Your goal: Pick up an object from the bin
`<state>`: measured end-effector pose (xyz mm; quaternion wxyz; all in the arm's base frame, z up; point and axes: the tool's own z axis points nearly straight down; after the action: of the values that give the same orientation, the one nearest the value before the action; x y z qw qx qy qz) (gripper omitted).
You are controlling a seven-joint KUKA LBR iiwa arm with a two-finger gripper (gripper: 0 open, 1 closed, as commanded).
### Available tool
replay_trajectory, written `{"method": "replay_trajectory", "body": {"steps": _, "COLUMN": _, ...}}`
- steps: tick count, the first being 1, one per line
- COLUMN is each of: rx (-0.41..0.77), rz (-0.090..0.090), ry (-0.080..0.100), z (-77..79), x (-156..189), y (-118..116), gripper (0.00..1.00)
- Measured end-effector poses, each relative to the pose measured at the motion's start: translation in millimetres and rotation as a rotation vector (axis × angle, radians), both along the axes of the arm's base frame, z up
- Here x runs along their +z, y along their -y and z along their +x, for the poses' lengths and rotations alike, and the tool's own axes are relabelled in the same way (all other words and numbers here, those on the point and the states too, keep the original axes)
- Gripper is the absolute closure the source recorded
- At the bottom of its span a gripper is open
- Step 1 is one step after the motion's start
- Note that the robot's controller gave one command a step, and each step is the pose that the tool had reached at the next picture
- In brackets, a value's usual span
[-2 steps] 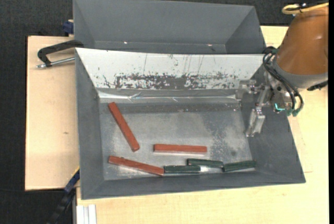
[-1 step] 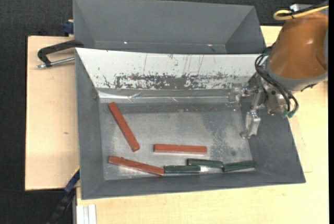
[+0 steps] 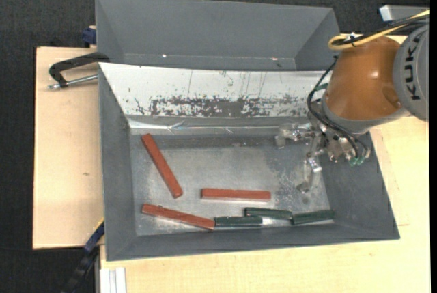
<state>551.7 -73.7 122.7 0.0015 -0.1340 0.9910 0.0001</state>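
Observation:
My gripper (image 3: 298, 159) hangs over the right part of the bin floor, open, with nothing between its fingers. One fingertip (image 3: 283, 138) points left near the back wall and the other fingertip (image 3: 308, 182) points down toward the front. Just in front of the lower finger a dark green stick (image 3: 313, 218) lies along the front wall. A second dark green stick (image 3: 268, 214) lies to its left. A flat red bar (image 3: 235, 194) rests on the floor, left of the gripper and apart from it.
A third dark green stick (image 3: 238, 221) lies by the front wall, end to end with a red bar (image 3: 177, 216). Another red bar (image 3: 162, 165) lies slanted at the left. The arm with its orange cover reaches in over the right rim.

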Motion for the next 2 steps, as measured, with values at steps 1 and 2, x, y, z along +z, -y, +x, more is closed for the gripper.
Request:
{"method": "replay_trajectory", "body": {"steps": 1, "rx": -0.310, "rz": 0.001, "ry": -0.001, "z": -10.6, "x": -35, "y": -16, "gripper": 0.00}}
{"method": "replay_trajectory", "body": {"steps": 2, "rx": -0.285, "rz": 0.000, "ry": -0.010, "z": -24.1, "x": -44, "y": -39, "gripper": 0.00}}
